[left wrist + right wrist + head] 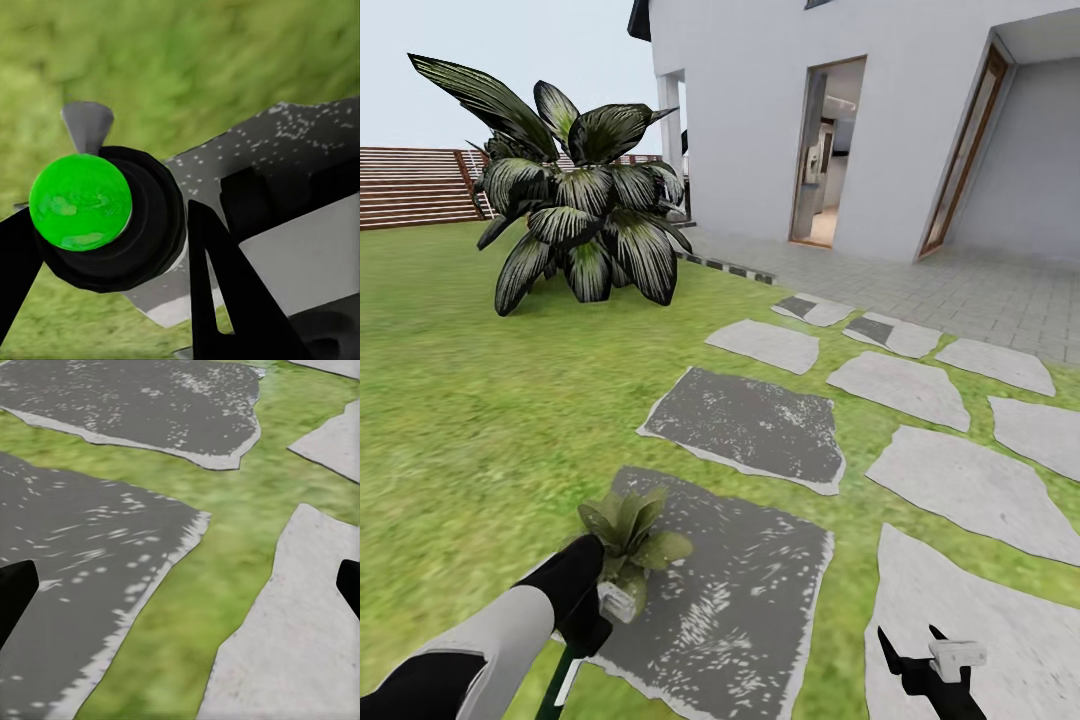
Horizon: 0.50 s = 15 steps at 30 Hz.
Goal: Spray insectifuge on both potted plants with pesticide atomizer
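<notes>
Nearest, the left gripper (582, 625) pinches the pesticide atomizer (112, 217), a round black-bodied bottle with a glossy green cap, between its black fingers (225, 292). Just beyond, a potted plant (628, 545) with pointed green leaves sits on a dark, speckled stepping stone (750, 600). The right gripper (915, 650) hangs spread wide over a pale grey slab (300, 645). Farther off, rough lawn (480, 400) reaches a broad striped-leaf plant (580, 215), a slatted brown fence (410, 185) and a white house (840, 110).

Potted plant (626, 545) on dark stepping stone (750, 590)
</notes>
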### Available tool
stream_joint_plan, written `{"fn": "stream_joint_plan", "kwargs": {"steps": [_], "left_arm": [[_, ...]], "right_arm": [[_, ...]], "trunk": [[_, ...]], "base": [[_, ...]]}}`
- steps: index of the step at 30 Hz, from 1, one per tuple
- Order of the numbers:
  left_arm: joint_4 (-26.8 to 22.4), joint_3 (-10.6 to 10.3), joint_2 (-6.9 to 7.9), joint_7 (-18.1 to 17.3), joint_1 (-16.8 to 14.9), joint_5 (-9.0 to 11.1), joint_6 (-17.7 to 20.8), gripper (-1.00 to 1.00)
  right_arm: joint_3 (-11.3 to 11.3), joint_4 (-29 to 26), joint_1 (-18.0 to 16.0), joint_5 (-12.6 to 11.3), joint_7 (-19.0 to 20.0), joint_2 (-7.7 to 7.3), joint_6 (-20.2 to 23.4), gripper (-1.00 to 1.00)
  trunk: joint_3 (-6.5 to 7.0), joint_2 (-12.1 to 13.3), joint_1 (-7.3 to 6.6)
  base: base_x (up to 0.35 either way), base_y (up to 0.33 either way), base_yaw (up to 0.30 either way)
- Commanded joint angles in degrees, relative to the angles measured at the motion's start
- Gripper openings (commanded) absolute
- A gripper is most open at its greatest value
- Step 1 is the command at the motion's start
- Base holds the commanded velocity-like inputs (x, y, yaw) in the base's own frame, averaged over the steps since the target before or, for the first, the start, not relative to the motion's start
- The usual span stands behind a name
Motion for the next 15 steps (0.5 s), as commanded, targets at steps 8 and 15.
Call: {"fn": "stream_joint_plan", "kwargs": {"steps": [8, 15], "left_arm": [[-3.53, -0.01, -0.64, -0.43, 0.09, 0.09, 0.37, -1.0], [-4.03, -0.26, -0.5, -0.26, 0.08, 0.19, 0.33, -1.0]], "right_arm": [[-0.48, -0.09, -0.09, 0.41, 0.39, 0.06, -0.25, 1.0], [-0.48, -0.09, -0.09, 0.41, 0.39, 0.06, -0.25, 1.0]], "trunk": [[-0.05, -0.02, -0.01], [-0.05, -0.02, -0.01]], "base": [[0.0, 0.0, 0.0], [-0.189, 0.0, 0.0]]}}
